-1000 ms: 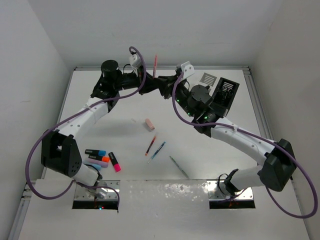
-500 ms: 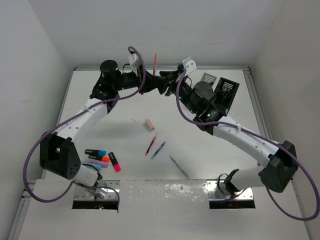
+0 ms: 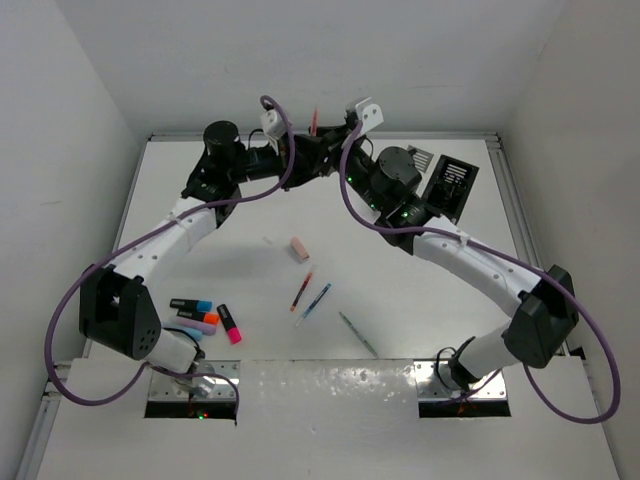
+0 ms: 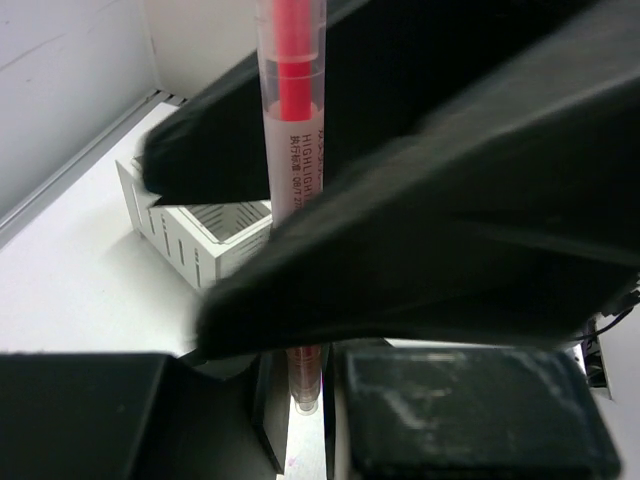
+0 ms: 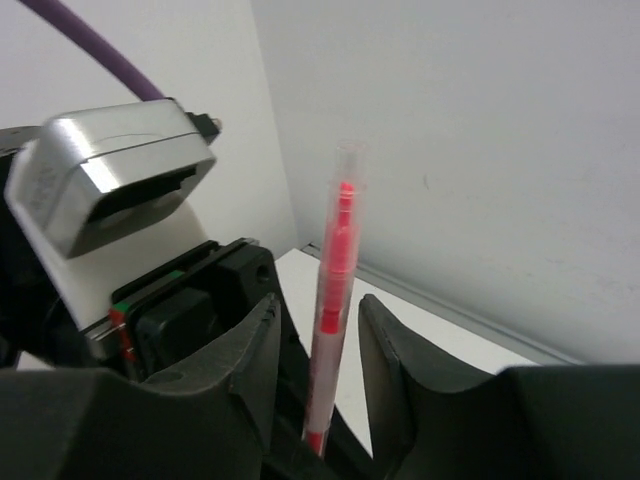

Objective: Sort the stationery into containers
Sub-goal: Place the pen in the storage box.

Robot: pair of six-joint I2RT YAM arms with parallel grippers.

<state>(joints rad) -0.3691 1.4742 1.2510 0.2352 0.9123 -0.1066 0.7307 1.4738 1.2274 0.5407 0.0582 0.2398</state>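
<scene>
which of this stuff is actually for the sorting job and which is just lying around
Job: upright red pen, loose red pen, blue pen, grey pen, pink eraser, highlighters, white organiser, black organiser.
Not the job: purple cable, metal plate.

I see a white table (image 3: 200, 260) walled on three sides, and I take the pink eraser (image 3: 298, 248) lying flat near its middle as my marker. Just left of the eraser lies a small pale scrap (image 3: 268, 241) I cannot identify. Nearer to me than the eraser, a red pen (image 3: 302, 290) and a blue pen (image 3: 318, 298) lie side by side at a slant, close but apart. Nearer still and to the right lies a grey pen (image 3: 356, 334). Well to the eraser's near left, five highlighters (image 3: 205, 316) sit bunched together. Far right of the eraser stand the white organiser (image 3: 418, 156) and the black organiser (image 3: 455, 183), side by side.
</scene>
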